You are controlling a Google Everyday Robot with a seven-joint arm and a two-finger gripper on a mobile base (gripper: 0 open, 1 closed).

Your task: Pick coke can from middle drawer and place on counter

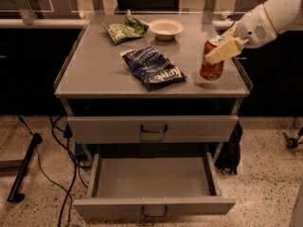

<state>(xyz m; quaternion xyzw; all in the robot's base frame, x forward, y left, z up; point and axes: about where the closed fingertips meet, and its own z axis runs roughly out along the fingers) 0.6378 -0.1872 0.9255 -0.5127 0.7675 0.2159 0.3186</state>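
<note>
The coke can [211, 69], red with a silver top, is upright at the right edge of the counter [94, 74], at or just above its surface. My gripper [214, 55] comes in from the upper right and is shut on the can's upper part. One pale finger [224, 49] crosses the can's front; the other is hidden behind it. The middle drawer [151, 179] is pulled open below and holds nothing.
A dark blue chip bag [154, 67] lies mid-counter. A green bag [124, 29] and a white bowl [165, 28] sit at the back. The upper drawer [152, 129] is closed. Cables [61, 141] and a dark stand [23, 171] lie on the floor to the left.
</note>
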